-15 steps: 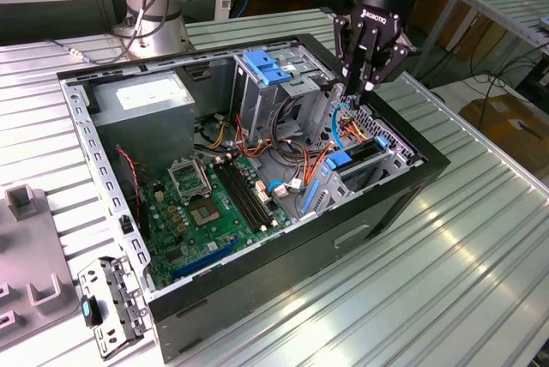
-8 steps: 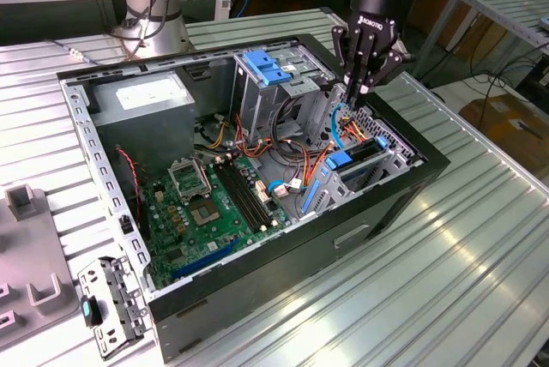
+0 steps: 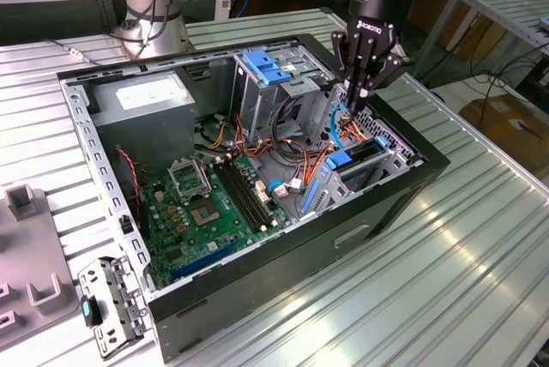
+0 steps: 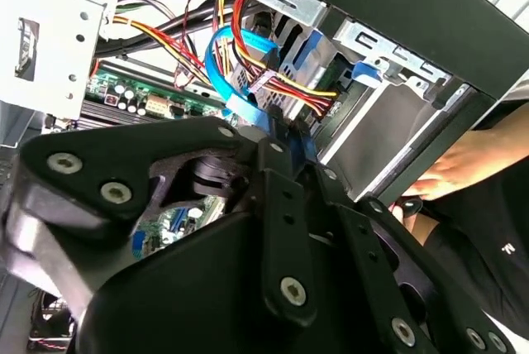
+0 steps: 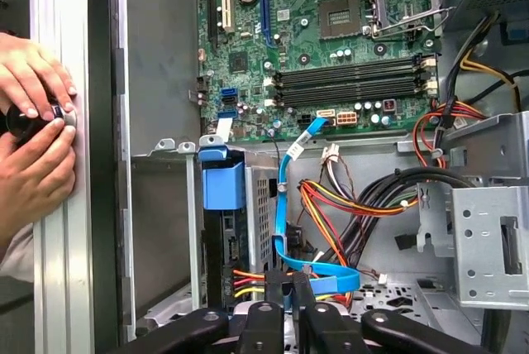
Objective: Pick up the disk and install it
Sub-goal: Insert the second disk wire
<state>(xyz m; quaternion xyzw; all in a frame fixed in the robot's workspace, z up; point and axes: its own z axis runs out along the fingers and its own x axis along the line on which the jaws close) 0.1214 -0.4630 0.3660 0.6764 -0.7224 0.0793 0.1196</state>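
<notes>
The disk (image 3: 352, 161) stands on edge in the drive cage at the corner of the open computer case (image 3: 412, 195) on the exterior view's right. In the first wrist view the disk's blue rail tab (image 5: 223, 182) shows above its dark edge. My gripper (image 3: 355, 99) hangs just above and behind that cage. Its fingertips (image 5: 294, 304) are pressed together on a flat blue data cable (image 5: 331, 275) that loops up toward the motherboard (image 5: 331, 48). Red, yellow and orange power wires (image 5: 248, 275) plug into the disk's end beside the fingers.
A person's hands (image 5: 33, 122) hold a small black object on the table rail outside the case; one hand (image 4: 463, 164) shows by the case wall. A grey power supply (image 3: 146, 101) and a blue-latched upper cage (image 3: 266, 67) sit at the back. A metal bracket (image 3: 107, 298) lies on the table.
</notes>
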